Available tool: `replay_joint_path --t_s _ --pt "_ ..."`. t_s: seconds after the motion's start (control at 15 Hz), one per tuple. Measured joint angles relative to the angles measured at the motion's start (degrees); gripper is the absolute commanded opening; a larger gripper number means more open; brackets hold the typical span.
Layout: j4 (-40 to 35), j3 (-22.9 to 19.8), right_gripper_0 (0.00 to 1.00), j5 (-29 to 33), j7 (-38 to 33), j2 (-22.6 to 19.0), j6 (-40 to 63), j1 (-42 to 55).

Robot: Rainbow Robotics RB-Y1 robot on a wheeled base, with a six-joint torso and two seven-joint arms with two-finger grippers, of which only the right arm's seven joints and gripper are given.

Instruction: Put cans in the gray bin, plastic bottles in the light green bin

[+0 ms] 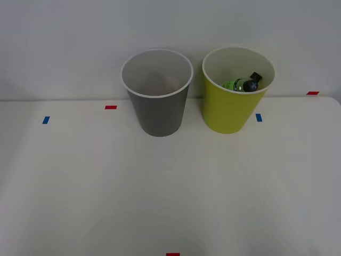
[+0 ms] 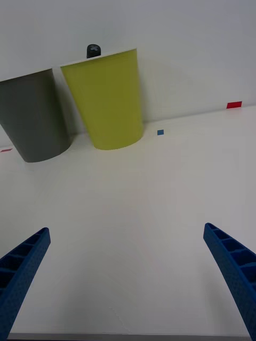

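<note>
The gray bin point(image 1: 157, 101) and green bin point(image 1: 229, 109) are standing side by side, just apart, at the back of the white counter point(image 1: 170, 192), against a plain pale wall. The bottle point(image 1: 242, 84) is lying tilted inside the green bin, cap near the rim. Small red and blue tape marks point(image 1: 111, 107) are dotting the counter. The fingers point(image 2: 21, 264) are hanging wide open over bare counter, gripping nothing.
</note>
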Motion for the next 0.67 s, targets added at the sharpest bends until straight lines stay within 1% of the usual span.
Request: replay_joint_path --t_s 0.67 --pt "0.0 0.0 1.0 0.0 0.0 0.0 0.0 0.0"
